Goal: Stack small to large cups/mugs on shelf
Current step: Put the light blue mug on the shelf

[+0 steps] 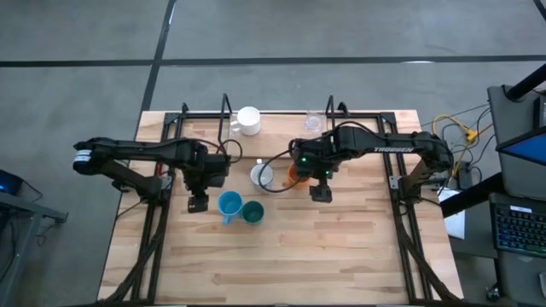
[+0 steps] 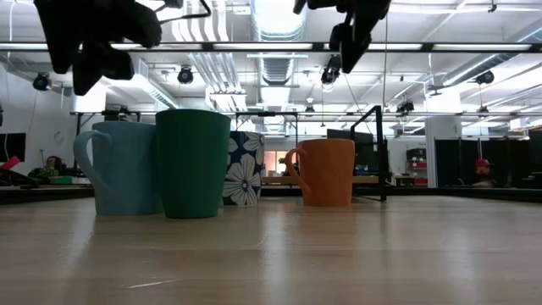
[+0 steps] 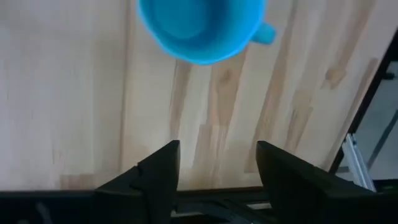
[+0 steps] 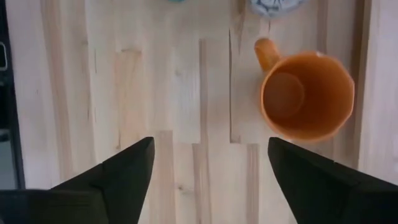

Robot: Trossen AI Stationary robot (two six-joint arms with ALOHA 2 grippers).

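Left gripper: released, jaws empty, raised above the table near the light blue mug. Right gripper: released, jaws wide, raised above the orange mug (standing upright on the tabletop). Dark green cup: touching the blue mug

Lighting was even and fairly bright, coming from ceiling tube lights across the top of the low view, where they glared white. The tabletop showed soft sheen and faint shadows. The light blue mug was blurred at the left wrist frame's upper centre.
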